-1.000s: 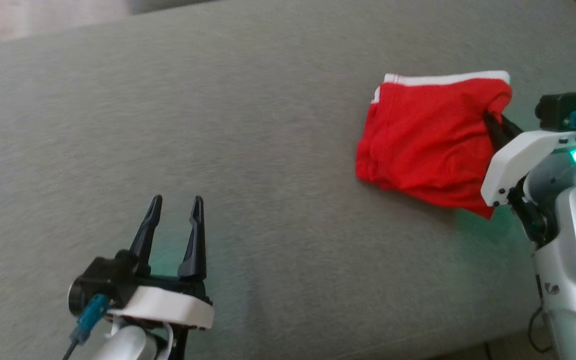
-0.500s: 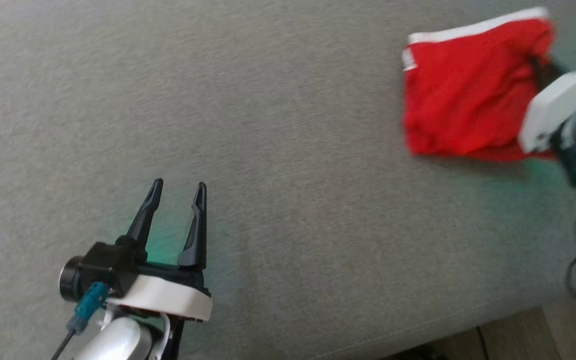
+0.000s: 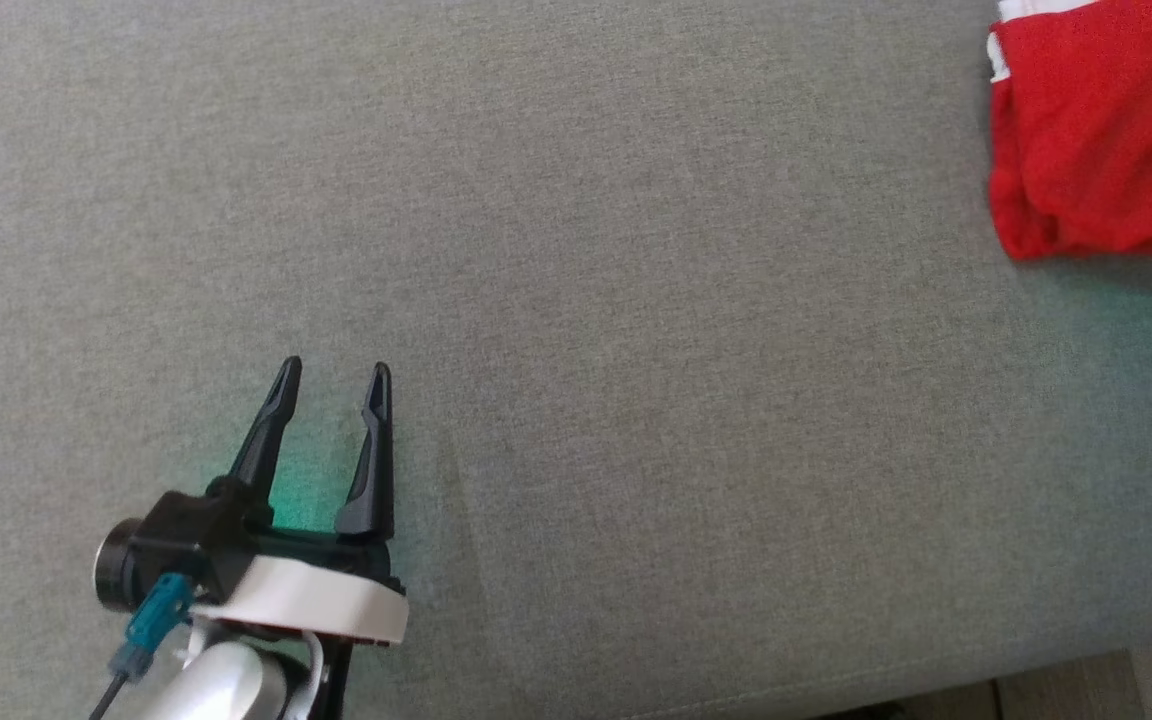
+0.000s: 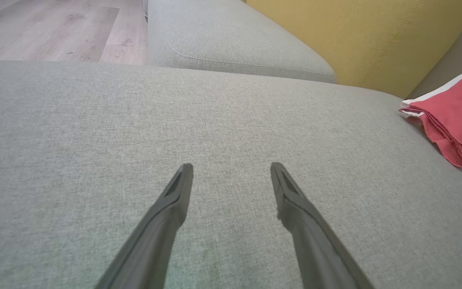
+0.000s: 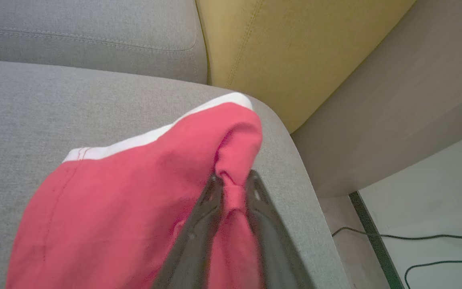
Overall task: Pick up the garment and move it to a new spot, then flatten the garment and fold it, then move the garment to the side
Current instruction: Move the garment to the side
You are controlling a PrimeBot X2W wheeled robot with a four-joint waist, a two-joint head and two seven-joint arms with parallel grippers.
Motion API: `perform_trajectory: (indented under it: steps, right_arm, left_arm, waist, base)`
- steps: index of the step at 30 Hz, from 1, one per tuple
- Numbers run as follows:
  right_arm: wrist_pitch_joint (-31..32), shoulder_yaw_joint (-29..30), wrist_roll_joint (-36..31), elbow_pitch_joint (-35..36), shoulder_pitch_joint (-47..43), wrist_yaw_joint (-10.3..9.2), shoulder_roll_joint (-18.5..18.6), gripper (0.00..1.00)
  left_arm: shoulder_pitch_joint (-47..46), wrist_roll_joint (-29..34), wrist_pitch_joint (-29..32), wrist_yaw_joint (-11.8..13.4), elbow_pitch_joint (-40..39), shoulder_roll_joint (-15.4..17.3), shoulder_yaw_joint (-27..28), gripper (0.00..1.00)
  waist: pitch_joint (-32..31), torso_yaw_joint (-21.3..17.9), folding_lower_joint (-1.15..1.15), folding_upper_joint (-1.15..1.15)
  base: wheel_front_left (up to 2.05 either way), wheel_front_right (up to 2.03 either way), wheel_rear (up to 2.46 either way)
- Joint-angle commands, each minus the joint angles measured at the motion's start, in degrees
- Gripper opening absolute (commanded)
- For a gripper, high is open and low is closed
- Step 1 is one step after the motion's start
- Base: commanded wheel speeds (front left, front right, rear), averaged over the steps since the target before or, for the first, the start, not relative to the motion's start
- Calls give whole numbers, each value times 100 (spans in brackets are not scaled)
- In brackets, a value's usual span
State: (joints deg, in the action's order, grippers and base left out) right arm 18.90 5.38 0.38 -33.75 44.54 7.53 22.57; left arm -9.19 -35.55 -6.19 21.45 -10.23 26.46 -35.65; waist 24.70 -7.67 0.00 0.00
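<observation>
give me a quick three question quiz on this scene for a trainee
1. True or false: the left tool is gripping the garment.
2. Multiple choice: the cushion behind the sofa seat is A) yellow, B) blue, C) black.
3. Fill in: a bunched fold of the garment sits between the fingers of the ____ tool.

Key: 1 false, it is open over bare seat. 2 A. 3 right tool.
</observation>
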Motion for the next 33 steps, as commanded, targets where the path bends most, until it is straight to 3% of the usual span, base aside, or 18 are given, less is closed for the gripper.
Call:
perform_trajectory:
  steps: [1, 10, 19, 27, 33]
  right_arm:
    - [-70, -6, -28, 202, 151, -4, 87, 100]
    - [-501, -291, 40, 279, 138, -4, -260, 100]
    - [-1033, -767, 264, 747, -408, -4, -687, 100]
    - [-1494, -1120, 263, 1421, -1712, -4, -1478, 100]
    - [-1829, -978, 285, 2103, -3063, -4, -1908, 100]
  left_arm:
    - [-72, 30, -52, 53, -216, 137, 206, 100]
    - [-97, -47, -119, 43, -125, 71, 237, 100]
    - [-3, -310, -444, -75, 337, -50, 436, 100]
    - [409, -604, -701, -127, 891, -172, 701, 100]
    - [825, -702, -767, -132, 1155, -238, 715, 100]
  waist:
    - [4, 1, 0, 0]
    - [-132, 25, 0, 0]
    - [-860, 198, 0, 0]
    - [-1843, 441, 0, 0]
    - [-2374, 741, 0, 0]
  base:
    - [0, 0, 0]
    - [0, 0, 0]
    - [0, 0, 0]
    - [0, 0, 0]
    - [0, 0, 0]
